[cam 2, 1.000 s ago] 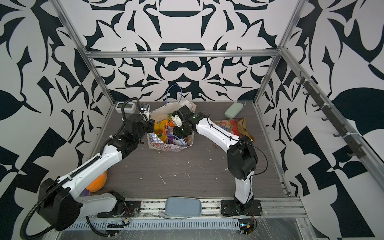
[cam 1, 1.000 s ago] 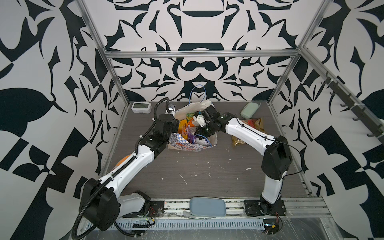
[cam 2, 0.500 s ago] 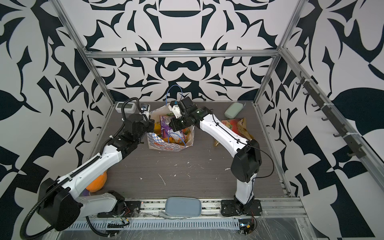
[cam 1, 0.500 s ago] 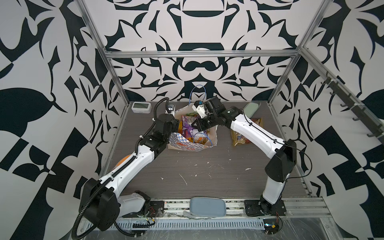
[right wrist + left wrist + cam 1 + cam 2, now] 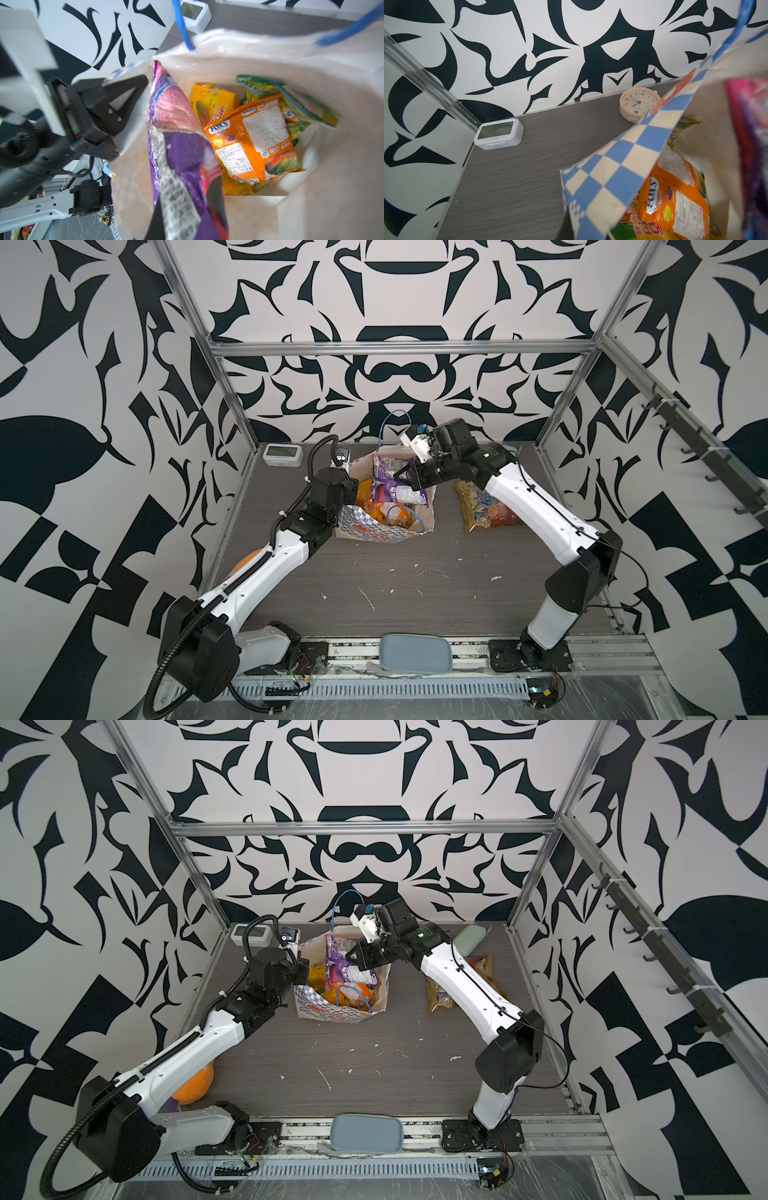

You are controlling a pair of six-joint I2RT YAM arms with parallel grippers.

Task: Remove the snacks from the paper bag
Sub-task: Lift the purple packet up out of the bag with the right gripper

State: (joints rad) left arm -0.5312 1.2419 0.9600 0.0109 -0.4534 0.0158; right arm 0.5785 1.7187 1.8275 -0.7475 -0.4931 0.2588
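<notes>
Purple packet (image 5: 390, 489): stood half out of the paper bag (image 5: 374, 533), tilted. In both top views its long axis ran roughly 12 to 6 o'clock.
Right end effector (image 5: 409, 480): fingers together on the purple packet's upper part, reaching in from 3 o'clock of the bag.
Left end effector (image 5: 352, 484): clamped on the bag's rim at 9 o'clock, apparently steadying it.
Paper bag: upright, mouth open, toward 12 o'clock on the surface (image 5: 415, 593).
Inside the bag: pink-orange FOX'S packet (image 5: 253, 137), yellow-orange packet (image 5: 214, 99) and green-yellow packet (image 5: 291, 99) lay at the bottom.
Out of the bag: gold and red candy pack (image 5: 486, 508) lay flat at 3 o'clock of the bag, apart from it.
Key relation: the right arm held the packet and was nearer the free surface at 3 o'clock. The packet likely needed lifting along its long axis to clear the rim.
</notes>
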